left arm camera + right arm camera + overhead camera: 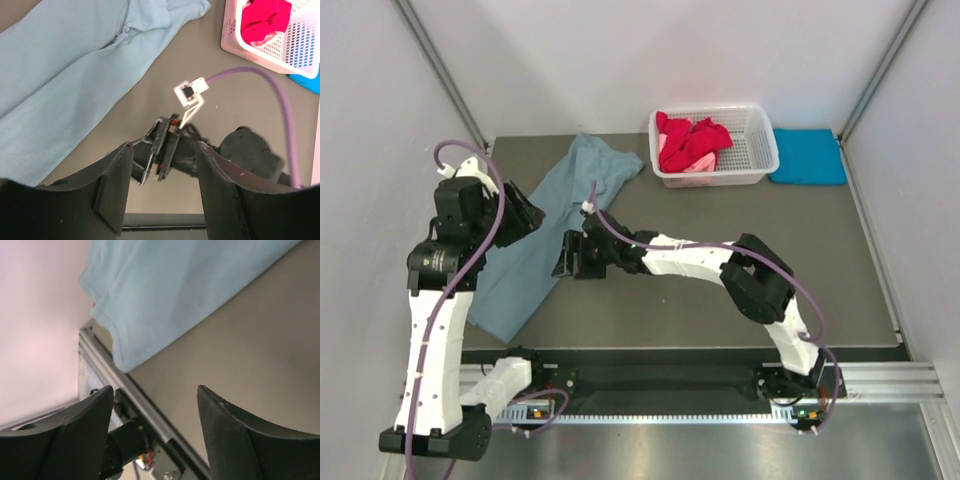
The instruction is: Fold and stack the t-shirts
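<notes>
done: turquoise t-shirt [808,157] looks folded | todo: grey-blue t-shirt [545,235] unfolded, red t-shirt [692,140] in basket [761,152] | left gripper [162,147], right gripper [154,390]: jaws apart, empty

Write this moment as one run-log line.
left hand: open, empty | right hand: open, empty | grey-blue t-shirt: unfolded | turquoise t-shirt: folded

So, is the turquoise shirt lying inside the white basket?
No, the turquoise shirt lies folded on the table just beside the basket, outside its wall.

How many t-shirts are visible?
4: grey-blue shirt spread at left, turquoise shirt folded right of the basket, red shirt and pink shirt inside it; more may hide underneath.
</notes>
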`<state>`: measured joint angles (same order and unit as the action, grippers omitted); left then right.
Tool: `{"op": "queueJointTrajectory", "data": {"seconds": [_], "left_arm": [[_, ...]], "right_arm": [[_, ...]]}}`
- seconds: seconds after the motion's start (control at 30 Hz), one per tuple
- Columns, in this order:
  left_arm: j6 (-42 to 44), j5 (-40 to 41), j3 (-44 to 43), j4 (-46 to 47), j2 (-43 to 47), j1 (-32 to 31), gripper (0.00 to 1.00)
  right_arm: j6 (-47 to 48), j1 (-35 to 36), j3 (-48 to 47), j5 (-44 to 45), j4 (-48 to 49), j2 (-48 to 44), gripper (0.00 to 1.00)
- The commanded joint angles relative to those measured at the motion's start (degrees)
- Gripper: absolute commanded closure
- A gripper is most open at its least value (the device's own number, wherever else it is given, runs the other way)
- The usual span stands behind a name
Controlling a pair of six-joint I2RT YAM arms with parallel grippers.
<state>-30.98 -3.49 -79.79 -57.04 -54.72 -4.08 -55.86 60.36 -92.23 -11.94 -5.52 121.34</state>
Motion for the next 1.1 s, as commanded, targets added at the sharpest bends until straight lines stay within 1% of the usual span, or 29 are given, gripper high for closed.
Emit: {"op": "queueJointTrajectory", "data": {"seconds": [0.0,0.03,0.1,0.13,0.2,0.37,0.4,0.53,0.63,0.7,0.83,0.93,1.03,1.07], "left_arm": [[-0.66,0.23,-2.3,-1.94,1.37,-0.05,0.42],[-0.66,0.32,-2.21,-2.29,1.63,-0.05,0.42],[-0.22,0.58,-2.39,-3.34,1.89,-0.05,0.42],[0.13,0.59,-2.39,-3.61,2.07,-0.05,0.42],[0.4,0.76,-2.3,-3.87,1.99,-0.05,0.42],[0.48,-0.12,-3.53,-4.31,1.28,-0.05,0.42],[0.48,-0.12,-3.62,-4.49,1.28,-0.05,0.42],[1.01,-0.38,-4.06,-4.4,1.46,-0.06,0.42],[1.19,-0.21,-4.67,-4.84,1.19,-0.05,0.42],[1.1,-0.9,-4.94,-4.75,1.19,-0.05,0.42],[1.71,-0.73,-5.46,-4.93,1.37,-0.05,0.42],[2.33,-0.47,-5.99,-5.54,1.19,-0.05,0.42],[2.68,-0.38,-6.96,-6.16,0.84,-0.05,0.42],[2.77,-0.47,-7.13,-6.24,0.75,-0.05,0.42]], "right_arm": [[-8.46,2.3,0.2,-2.82,8.85,-0.23,0.34],[-9.79,3.27,0.46,-2.91,9.82,0.73,0.36],[-13.12,4.67,1.25,-2.73,12.09,1.7,0.44],[-14.1,5.2,1.35,-2.3,12.89,2.93,0.45],[-16.03,6.0,0.13,-2.38,13.87,4.51,0.46],[-17.36,7.14,-5.41,-1.42,11.68,10.14,0.47],[-17.79,7.49,-5.77,-0.98,10.37,10.67,0.48],[-19.9,8.46,-4.72,2.44,10.18,11.81,0.48],[-20.17,8.55,-6.38,2.63,10.18,14.44,0.48],[-20.43,8.64,-9.01,2.45,10.26,16.9,0.5],[-20.26,9.16,-14.2,4.2,6.84,20.16,0.54],[-21.57,9.43,-17.54,6.22,3.69,21.83,0.58],[-22.54,9.52,-18.34,8.33,1.39,22.63,0.66],[-23.07,9.52,-18.52,9.21,0.78,22.71,0.73]]}}
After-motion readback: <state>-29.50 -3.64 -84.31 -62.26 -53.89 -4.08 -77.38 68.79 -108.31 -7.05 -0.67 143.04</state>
